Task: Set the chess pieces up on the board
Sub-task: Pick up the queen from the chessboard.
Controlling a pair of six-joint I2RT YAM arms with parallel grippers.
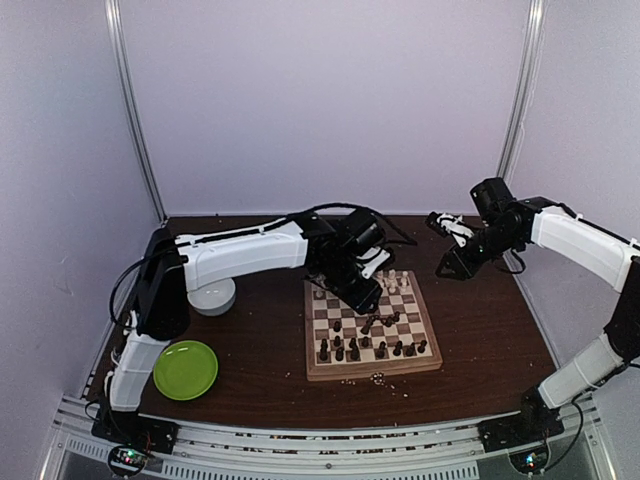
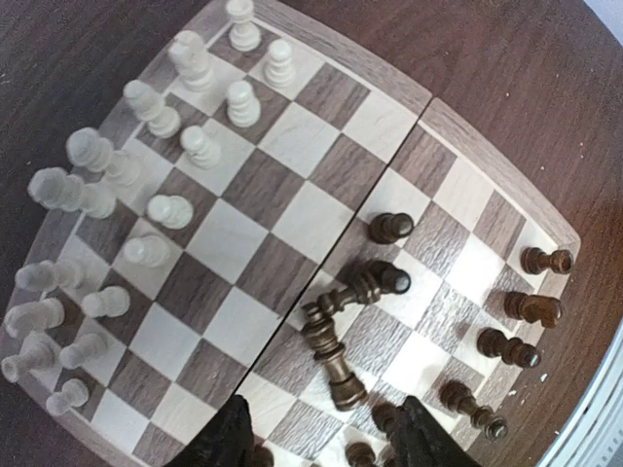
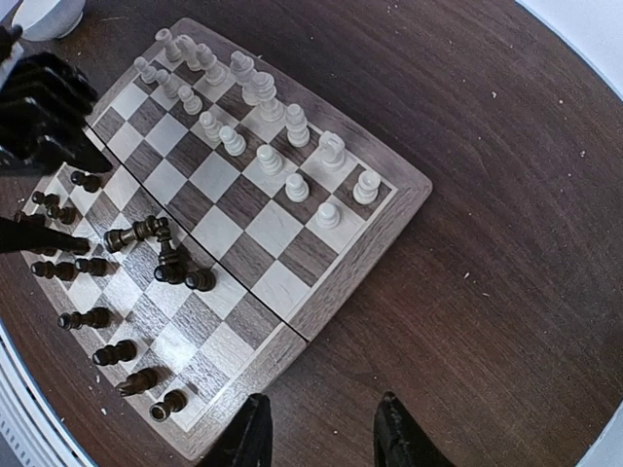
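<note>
L gripper (image 2: 326,443): jaws roughly half apart, nothing seen between them; hangs low over the dark-side half of the board (image 2: 321,219).
R gripper (image 3: 326,440): jaws well apart, empty; over bare table off the board's right edge, well apart from every piece.

Just ahead of the L fingertips, two dark chess pieces lie flat mid-board, touching at one end to make a V.
- Lower toppled piece (image 2: 336,368): long axis points roughly back at the gap between the L jaws, so the jaws' closing line runs across it.
- Upper toppled piece (image 2: 352,290): long axis slants across the squares, nearer to the closing line; far end beside a standing dark piece (image 2: 389,227).

Cream pieces (image 2: 170,209): upright, crowded along the far side; look approx. set.
Other dark pieces (image 2: 531,306): upright along the near edge, some stray mid-board; exact squares n/c from these views.

Judgement: dark side unfinished; next job prob. the toppled pair.
- L arm much nearer; R would have to reach across the board.
- Lower piece suits the present wrist angle; upper likely needs a wrist turn.
- Risk: the pair touch, so lifting one may roll the other into its neighbours.
</note>
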